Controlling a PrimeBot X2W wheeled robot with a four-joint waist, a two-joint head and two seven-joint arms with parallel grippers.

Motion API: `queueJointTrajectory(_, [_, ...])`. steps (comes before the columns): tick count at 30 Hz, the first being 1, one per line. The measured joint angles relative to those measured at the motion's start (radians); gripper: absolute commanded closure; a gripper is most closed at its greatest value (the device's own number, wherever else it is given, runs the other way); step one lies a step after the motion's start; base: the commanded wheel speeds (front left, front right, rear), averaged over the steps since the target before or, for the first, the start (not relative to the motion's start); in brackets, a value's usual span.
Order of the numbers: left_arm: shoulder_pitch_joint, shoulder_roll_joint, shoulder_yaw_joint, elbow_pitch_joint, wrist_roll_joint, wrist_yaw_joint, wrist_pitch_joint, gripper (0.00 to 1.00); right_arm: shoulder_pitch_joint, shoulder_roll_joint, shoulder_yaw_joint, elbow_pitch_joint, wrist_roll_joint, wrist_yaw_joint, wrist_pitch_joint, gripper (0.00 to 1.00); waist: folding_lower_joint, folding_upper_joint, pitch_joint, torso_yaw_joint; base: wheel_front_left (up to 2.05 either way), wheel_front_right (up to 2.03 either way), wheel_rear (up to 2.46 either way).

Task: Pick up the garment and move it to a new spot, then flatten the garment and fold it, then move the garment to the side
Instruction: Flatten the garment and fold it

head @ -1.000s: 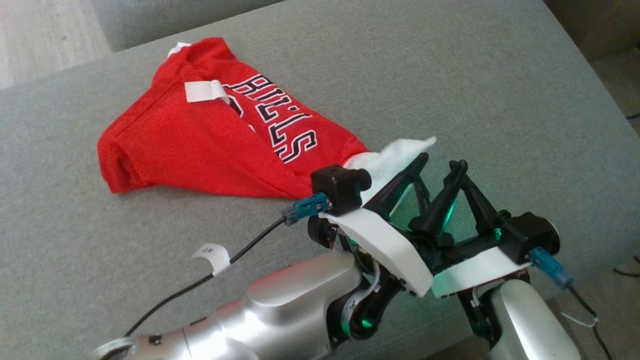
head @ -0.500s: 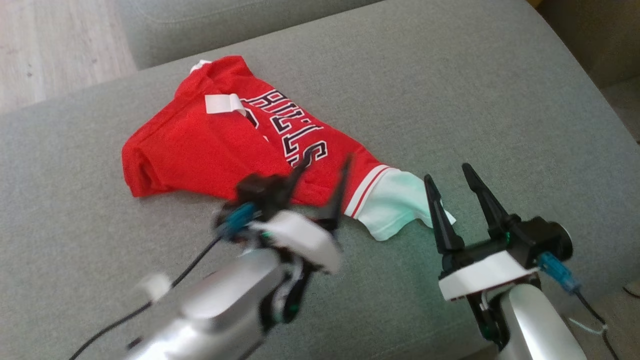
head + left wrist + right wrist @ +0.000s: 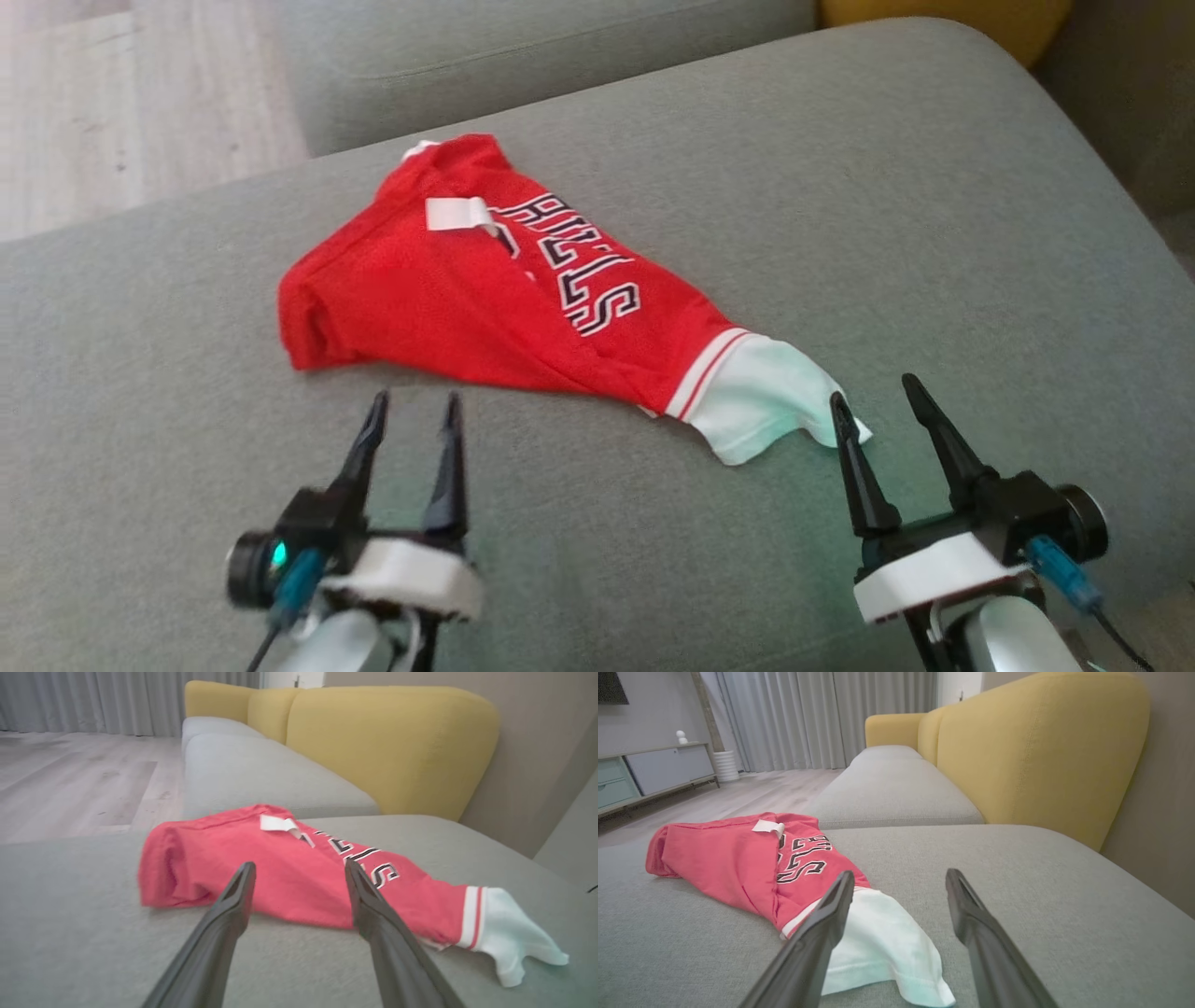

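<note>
The garment (image 3: 467, 299) is a red jersey with black and white lettering and a white part at one end; it lies crumpled on the grey sofa cushion (image 3: 840, 205). It also shows in the left wrist view (image 3: 289, 877) and the right wrist view (image 3: 738, 863). My left gripper (image 3: 413, 415) is open, just short of the jersey's near red edge, touching nothing. My right gripper (image 3: 873, 397) is open too, beside the white end (image 3: 766, 401), with nothing between its fingers.
Yellow backrest cushions (image 3: 1041, 751) rise behind the seat. A second grey seat cushion (image 3: 261, 770) lies beyond the jersey. Wooden floor (image 3: 112, 103) lies past the cushion's left edge. A low cabinet (image 3: 649, 772) and curtains stand across the room.
My left arm has drawn back from the white end and swung left to the near red edge. The right gripper pulled back a little. The camera view has shifted.
</note>
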Motion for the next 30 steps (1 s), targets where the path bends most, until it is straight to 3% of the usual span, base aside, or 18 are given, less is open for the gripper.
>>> queueJointTrajectory(5, [0.057,-0.002,0.078,0.018,0.058,-0.035,0.0,0.0,0.0,0.0,-0.006,-0.006,-0.009,0.0,0.0,0.0,0.0,0.0,0.002,0.024,0.0,0.0,0.0])
queueJointTrajectory(11, [0.024,-0.017,0.112,0.079,0.117,-0.114,0.0,0.0,-0.011,0.0,0.008,-0.019,-0.008,0.0,0.0,0.0,0.0001,0.0,0.043,0.03,0.0,0.0,0.0])
queueJointTrajectory(21, [-0.443,-0.06,0.082,0.288,0.173,-0.209,0.113,0.0,-0.151,0.0,0.076,-0.067,0.032,0.0,0.0,0.0,0.0004,0.0,0.195,0.002,0.0,0.0,0.0])
queueJointTrajectory(30, [-0.711,-0.051,0.083,0.523,0.209,-0.227,0.212,0.0,-0.217,0.0,0.102,-0.087,0.065,0.0,0.0,0.0,0.0005,-0.0001,0.342,-0.052,0.0,0.0,0.0])
